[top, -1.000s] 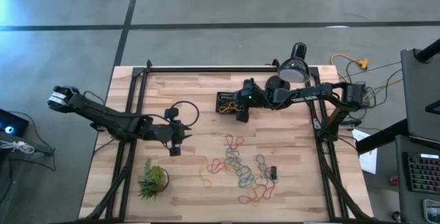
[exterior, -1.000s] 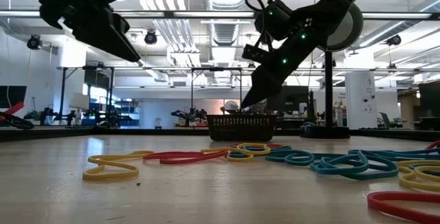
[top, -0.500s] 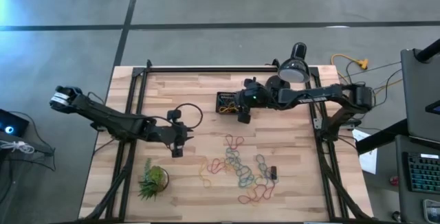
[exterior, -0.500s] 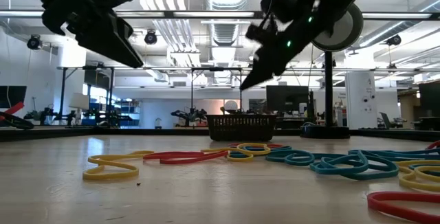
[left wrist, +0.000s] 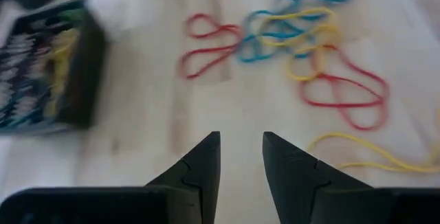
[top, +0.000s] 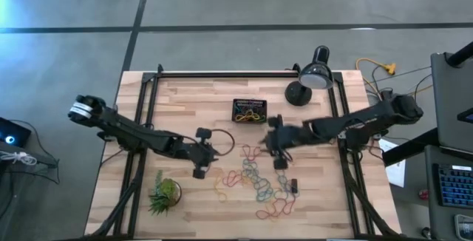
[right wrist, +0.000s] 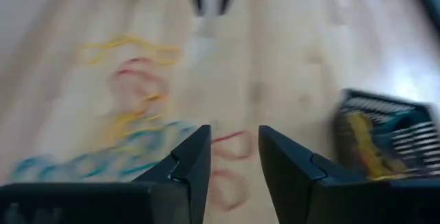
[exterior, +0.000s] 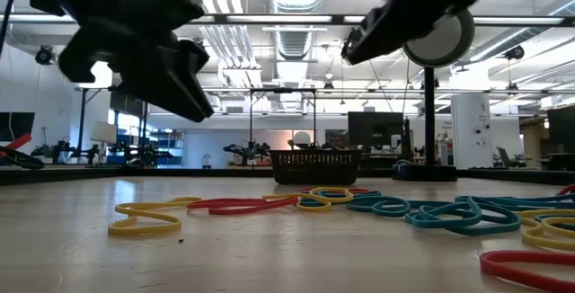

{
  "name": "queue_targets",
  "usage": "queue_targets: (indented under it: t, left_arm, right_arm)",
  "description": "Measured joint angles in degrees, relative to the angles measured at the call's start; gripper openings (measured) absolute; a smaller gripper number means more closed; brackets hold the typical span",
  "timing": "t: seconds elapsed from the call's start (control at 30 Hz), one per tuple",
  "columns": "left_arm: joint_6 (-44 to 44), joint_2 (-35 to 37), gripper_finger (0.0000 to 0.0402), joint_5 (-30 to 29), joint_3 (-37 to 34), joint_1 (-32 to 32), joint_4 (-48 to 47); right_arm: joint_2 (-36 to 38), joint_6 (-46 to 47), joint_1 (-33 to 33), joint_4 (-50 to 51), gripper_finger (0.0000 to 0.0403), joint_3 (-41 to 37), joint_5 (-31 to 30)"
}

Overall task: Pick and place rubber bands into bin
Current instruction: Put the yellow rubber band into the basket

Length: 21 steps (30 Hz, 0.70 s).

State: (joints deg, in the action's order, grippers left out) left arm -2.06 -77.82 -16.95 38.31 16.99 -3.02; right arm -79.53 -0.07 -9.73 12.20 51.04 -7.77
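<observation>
Several coloured rubber bands (top: 255, 182) lie loose in a pile on the wooden table, low in the low view (exterior: 377, 205). A few more bands lie inside the black bin (top: 249, 111), which stands on the table beyond the pile. My left gripper (top: 199, 170) hovers open to the left of the pile; its wrist view shows the gap between its fingers (left wrist: 240, 152) over bare wood, with the bands (left wrist: 309, 45) ahead. My right gripper (top: 279, 163) hangs open above the pile's far right part, red bands (right wrist: 230, 162) showing under its fingers. Neither holds anything.
A spiky green plant (top: 164, 193) stands near the front left. A black desk lamp (top: 310, 78) stands at the back right, beside the bin. A small black object (top: 293, 186) lies in the pile. Bare wood lies between the bin and the pile.
My right gripper has left the bin, risen and swung toward the table's near edge, ending above the pile. My left gripper has moved right, nearer and lower, toward the bands. The bands on the table have stayed where they were.
</observation>
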Motion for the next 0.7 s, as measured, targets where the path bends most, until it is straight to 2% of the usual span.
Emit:
queue_targets:
  t: [0.2, 0.4, 0.57, 0.7]
  left_arm:
    - [0.25, -5.67, 0.0094, 9.36, 1.3, -0.07, 0.02]
    - [5.36, -9.95, 0.0094, 10.14, 2.39, -1.44, -0.01]
    - [10.08, -12.34, 0.0094, 14.66, 3.81, -3.64, 0.01]
    - [12.5, -14.17, 0.0094, 18.44, 4.13, -5.7, 0.1]
  right_arm:
    - [2.2, 8.1, -12.04, 1.47, 0.0107, -2.98, -6.42]
    - [2.6, 13.3, -21.6, 1.08, 0.0097, -5.15, -16.38]
    - [2.58, 15.94, -26.33, 1.02, 0.0089, -6.59, -23.7]
    - [2.62, 15.98, -27.85, 1.22, 0.0082, -7.29, -25.32]
